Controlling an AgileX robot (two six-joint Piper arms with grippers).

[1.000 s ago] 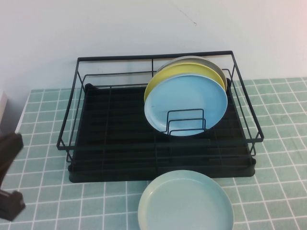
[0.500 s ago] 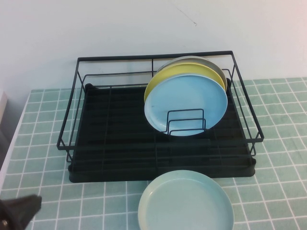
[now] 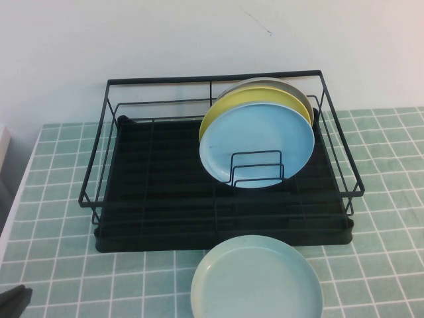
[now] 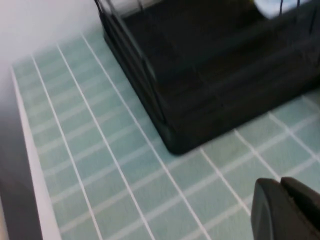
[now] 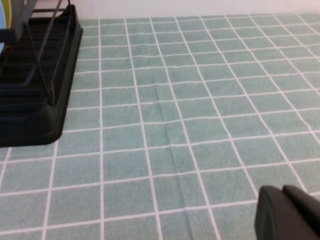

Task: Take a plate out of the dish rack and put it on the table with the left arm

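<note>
The pale mint-green plate lies flat on the tiled table, just in front of the black dish rack. No gripper touches it. Only a dark tip of my left gripper shows at the near left corner of the table, well left of the plate. In the left wrist view the left gripper is shut and empty above bare tiles, near the rack's corner. My right gripper is shut and empty over bare tiles to the right of the rack; it is outside the high view.
A sky-blue plate, a yellow plate and a grey plate stand upright in the rack's right half. The table's left edge runs close to the left gripper. A white wall stands behind the rack.
My left arm has drawn back toward the near left corner and has almost left the high view. The plates and the rack have not moved.
</note>
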